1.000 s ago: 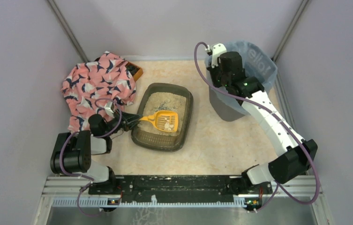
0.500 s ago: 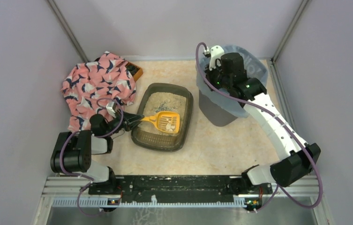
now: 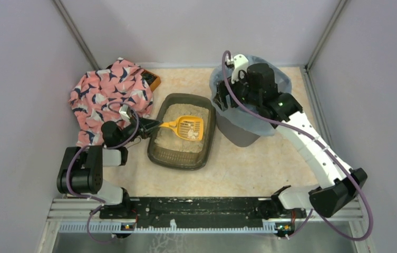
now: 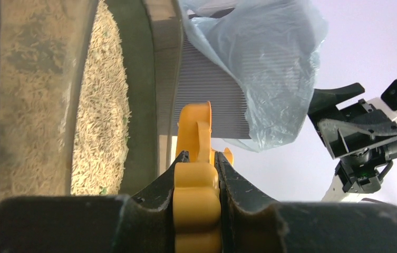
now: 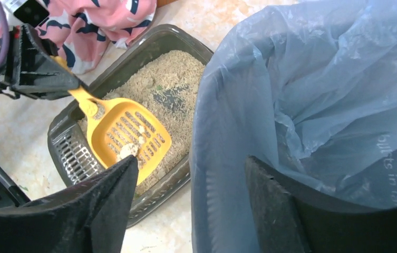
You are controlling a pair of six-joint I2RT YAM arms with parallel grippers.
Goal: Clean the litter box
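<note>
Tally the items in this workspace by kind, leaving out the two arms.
Litter box: 1
Scoop: 1
Bin with blue bag: 1
Patterned cloth: 1
Orange item partly under cloth: 1
Total: 5

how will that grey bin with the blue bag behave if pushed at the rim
Likely tips or slides easily: the grey bin is tall and looks like light plastic. Its blue bag looks thin and floppy, so it would probably crumple, not resist.
</note>
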